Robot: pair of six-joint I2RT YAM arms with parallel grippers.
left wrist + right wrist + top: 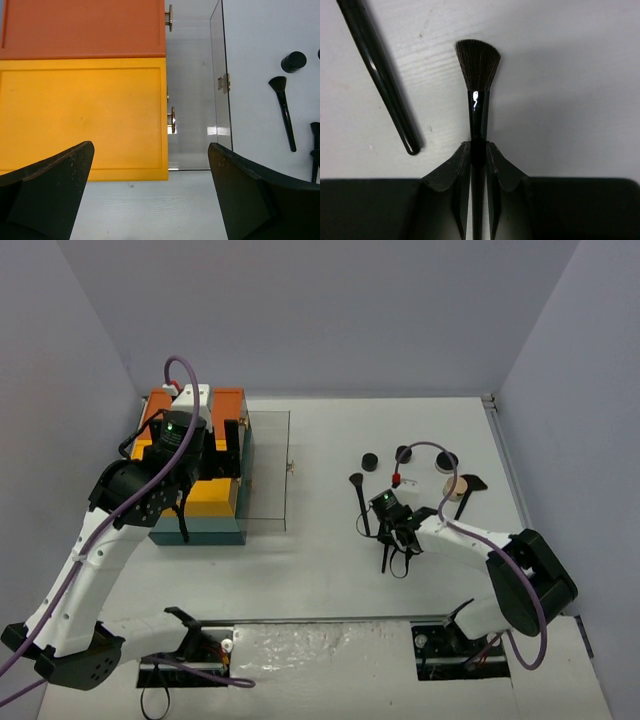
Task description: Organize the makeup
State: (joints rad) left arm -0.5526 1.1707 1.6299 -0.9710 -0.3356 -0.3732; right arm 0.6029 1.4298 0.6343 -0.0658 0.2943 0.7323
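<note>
Right pincer: clamped on the black brush handle, lower centre of frame.
Left pincer: spread wide, gripping nothing, above the box.

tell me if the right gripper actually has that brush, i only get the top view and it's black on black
observer: yes. In the right wrist view the right gripper is shut on the brush, on its handle below the bristles.
operator: anything close to it
observer: a second brush lies left of it in that view, apart from the fingers.
operator: left gripper holding anything
observer: no. The left wrist view shows the left gripper open and empty, above the box's yellow panel.
</note>
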